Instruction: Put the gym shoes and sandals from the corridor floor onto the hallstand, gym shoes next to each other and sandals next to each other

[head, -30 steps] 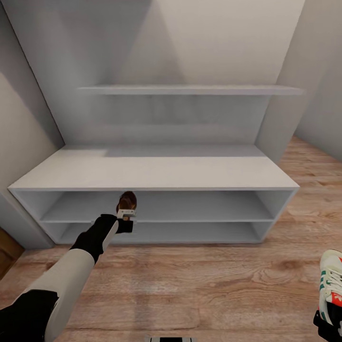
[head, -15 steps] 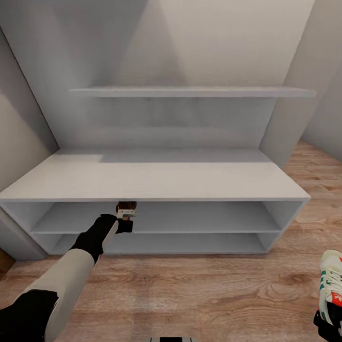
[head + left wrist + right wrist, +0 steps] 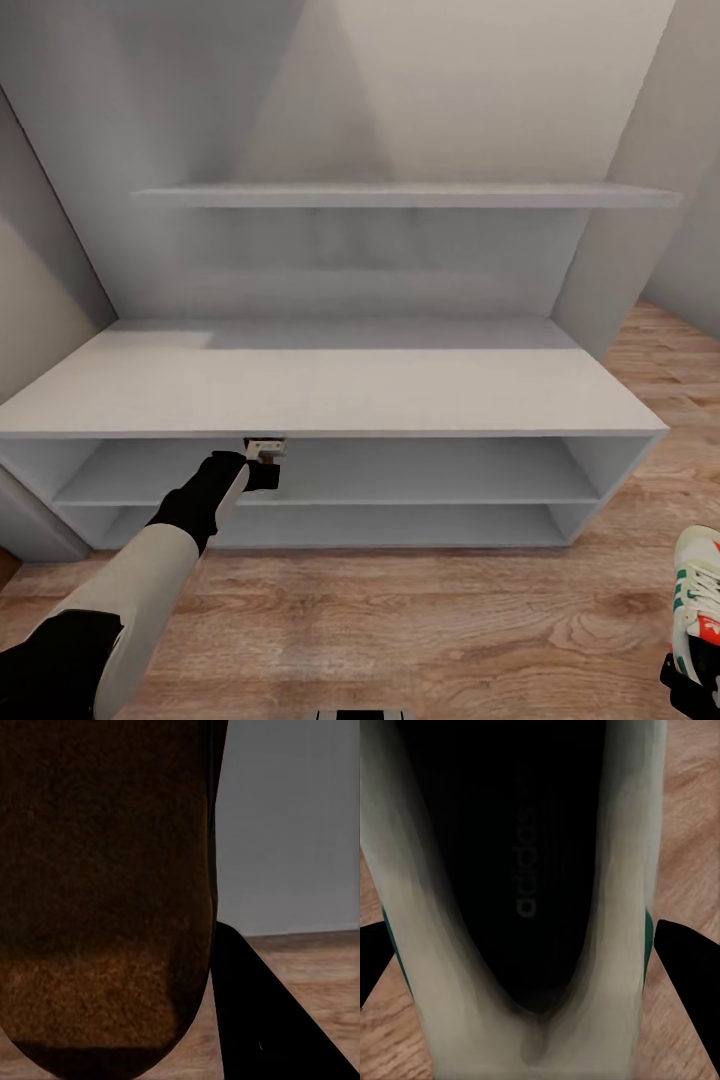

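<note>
Now the left gripper (image 3: 266,447) is clenching a sandal (image 3: 105,892) at the empty rack (image 3: 330,390); the right gripper (image 3: 690,685) is grasping a sneaker (image 3: 697,600).

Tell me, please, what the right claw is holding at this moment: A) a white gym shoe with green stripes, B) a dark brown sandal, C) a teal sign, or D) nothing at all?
A: the right wrist view looks straight into a white gym shoe set between the dark fingers, and the head view shows it at the right claw.
</note>
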Controlling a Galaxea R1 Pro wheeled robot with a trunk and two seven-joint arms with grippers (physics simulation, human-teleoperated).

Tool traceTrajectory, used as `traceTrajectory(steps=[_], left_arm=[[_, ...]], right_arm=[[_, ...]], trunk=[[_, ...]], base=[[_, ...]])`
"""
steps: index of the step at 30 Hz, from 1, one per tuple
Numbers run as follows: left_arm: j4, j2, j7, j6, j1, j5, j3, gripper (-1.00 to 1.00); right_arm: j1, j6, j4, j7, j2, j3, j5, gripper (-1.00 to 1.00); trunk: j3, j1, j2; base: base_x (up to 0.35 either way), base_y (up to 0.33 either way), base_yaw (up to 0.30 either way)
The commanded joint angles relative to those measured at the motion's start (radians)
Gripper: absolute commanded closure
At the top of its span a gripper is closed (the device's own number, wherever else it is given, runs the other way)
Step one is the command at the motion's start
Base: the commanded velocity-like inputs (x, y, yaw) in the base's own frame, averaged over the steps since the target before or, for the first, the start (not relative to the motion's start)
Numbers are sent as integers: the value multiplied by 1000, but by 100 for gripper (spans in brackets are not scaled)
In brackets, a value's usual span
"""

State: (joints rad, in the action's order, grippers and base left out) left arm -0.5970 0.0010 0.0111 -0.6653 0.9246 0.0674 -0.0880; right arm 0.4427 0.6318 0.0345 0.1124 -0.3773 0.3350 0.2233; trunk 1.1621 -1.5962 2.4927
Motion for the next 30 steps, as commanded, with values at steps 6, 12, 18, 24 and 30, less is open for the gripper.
traceTrajectory(steps=[6, 12, 18, 24, 30], left_arm=[[-1, 1, 1, -5, 0, 3, -3, 100], [-1, 1, 1, -4, 0, 3, -3, 100], [-1, 1, 1, -4, 0, 4, -3, 100], [-1, 0, 3, -4, 0, 5, -3, 100], [-2, -1, 3, -4, 0, 4, -4, 100]], right_arm=[[1, 4, -1, 0, 0, -6, 10, 100], [1, 3, -1, 0, 0, -6, 10, 100], [1, 3, -1, 0, 0, -6, 10, 100], [1, 4, -1, 0, 0, -6, 10, 100], [1, 4, -1, 0, 0, -6, 10, 100]], trunk=[[1, 0, 0], [1, 0, 0], [1, 0, 0], [1, 0, 0], [4, -4, 7]], base=[[43, 0, 0], [5, 0, 0], [0, 0, 0], [0, 0, 0], [0, 0, 0]])
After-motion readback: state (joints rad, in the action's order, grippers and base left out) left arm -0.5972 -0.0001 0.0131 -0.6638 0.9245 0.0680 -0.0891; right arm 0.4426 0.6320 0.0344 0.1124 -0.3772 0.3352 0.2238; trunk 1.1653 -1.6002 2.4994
